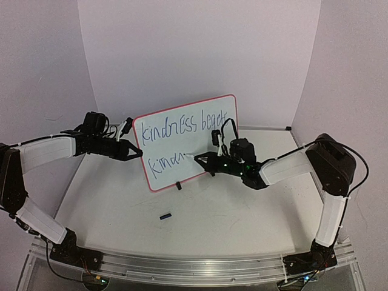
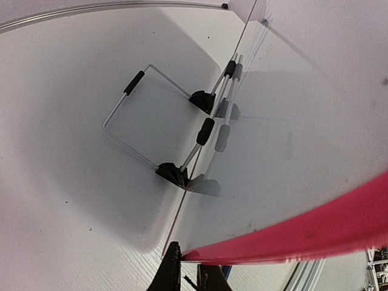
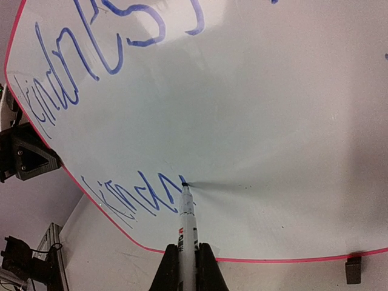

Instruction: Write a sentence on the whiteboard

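Observation:
The whiteboard [image 1: 209, 145] stands upright on a wire stand at the table's middle. The sentence [image 1: 167, 129] in dark blue reads about "kindness beget" on the top line, with "kindn" begun on the second line [image 1: 167, 162]. My right gripper [image 1: 205, 160] is shut on a white marker pen [image 3: 187, 221] whose tip touches the board [image 3: 254, 109] at the end of the second line [image 3: 139, 191]. My left gripper [image 1: 134, 150] is shut on the board's left red rim [image 2: 315, 233]; in the left wrist view its fingers [image 2: 165, 273] pinch the rim.
A small dark pen cap [image 1: 165, 215] lies on the table in front of the board. The wire stand [image 2: 145, 115] with black clips props the board from behind. A black foot [image 3: 352, 270] sits under the lower rim. White walls enclose the table's back and sides.

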You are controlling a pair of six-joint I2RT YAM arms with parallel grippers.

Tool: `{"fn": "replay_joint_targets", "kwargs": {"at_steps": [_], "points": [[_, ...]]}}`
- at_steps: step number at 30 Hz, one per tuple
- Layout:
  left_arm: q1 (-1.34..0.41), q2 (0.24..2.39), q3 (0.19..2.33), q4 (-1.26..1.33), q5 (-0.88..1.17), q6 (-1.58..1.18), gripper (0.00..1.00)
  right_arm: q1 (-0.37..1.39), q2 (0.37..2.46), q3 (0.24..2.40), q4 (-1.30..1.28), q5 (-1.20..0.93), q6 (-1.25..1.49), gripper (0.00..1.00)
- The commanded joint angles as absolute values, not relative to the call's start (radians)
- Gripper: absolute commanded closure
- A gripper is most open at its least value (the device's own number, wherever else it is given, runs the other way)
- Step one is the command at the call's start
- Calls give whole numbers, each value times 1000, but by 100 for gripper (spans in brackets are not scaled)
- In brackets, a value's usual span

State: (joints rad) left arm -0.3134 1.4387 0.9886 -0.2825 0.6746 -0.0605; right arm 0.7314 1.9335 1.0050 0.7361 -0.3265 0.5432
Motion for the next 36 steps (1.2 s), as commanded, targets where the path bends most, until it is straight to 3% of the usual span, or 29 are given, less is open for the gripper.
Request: {"fn": "replay_joint_targets", "kwargs": {"at_steps": [1,17,36], "points": [[-325,1438,1016,-325,624,-5,100,712,1928,1004,760,-273,551,100],[-325,1439,1016,-327,624,-5,100,701,1855,997,765,-256,530,100],[-326,1439,1016,-327,626,-5,100,703,1963,1061,759,-370,555,100]]}}
